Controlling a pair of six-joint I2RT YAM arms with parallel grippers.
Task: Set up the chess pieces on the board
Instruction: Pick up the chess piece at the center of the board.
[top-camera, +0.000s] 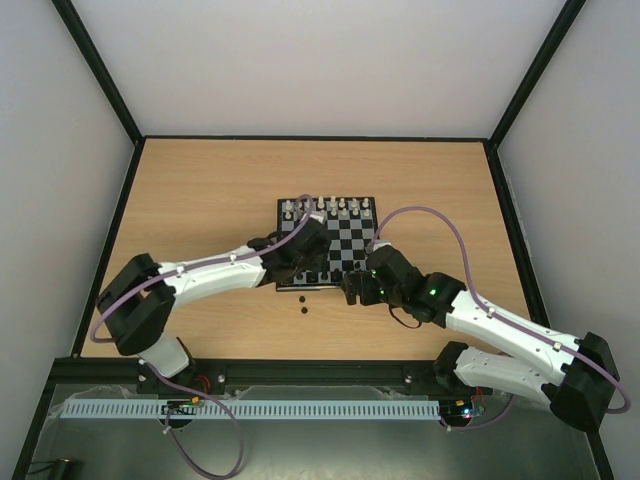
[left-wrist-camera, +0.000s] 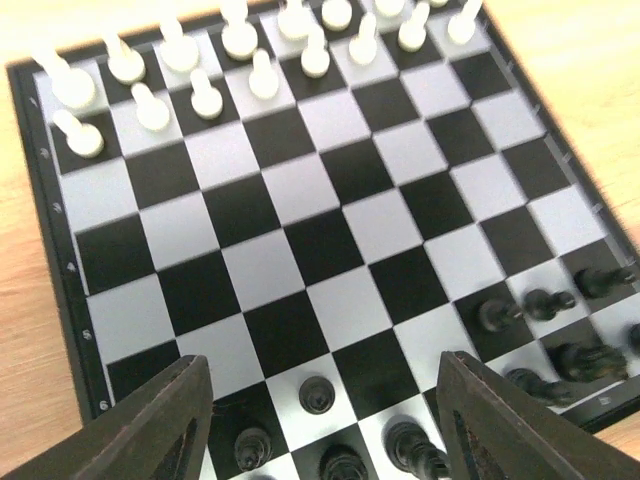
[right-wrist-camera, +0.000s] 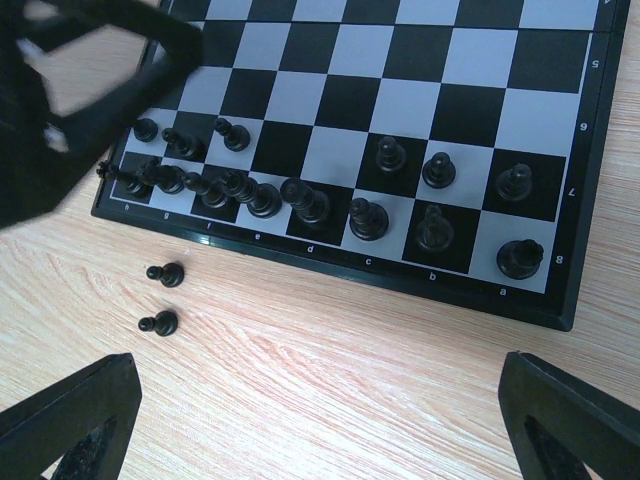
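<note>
While the wooden table (top-camera: 200, 180) takes up most of the top view, the board (top-camera: 350, 245) lies flat near its middle, just beyond the two arms. The left gripper (left-wrist-camera: 325, 400) hangs above the board's near left part. Its fingers (left-wrist-camera: 150, 425) are spread and pinch nothing. The right gripper (right-wrist-camera: 320, 420) hovers over bare wood just off the board's near edge, its jaws spread wide with nothing between them. White pieces (left-wrist-camera: 205, 95) fill the two far rows. The black chess pieces (right-wrist-camera: 368, 218) stand in the two near rows, spread across the board's width. One black pawn (left-wrist-camera: 317, 393) stands upright on a light square between the left fingers, touching neither. Two more black pawns (right-wrist-camera: 166, 273) lie on the table just beside the board's near edge, close together.
</note>
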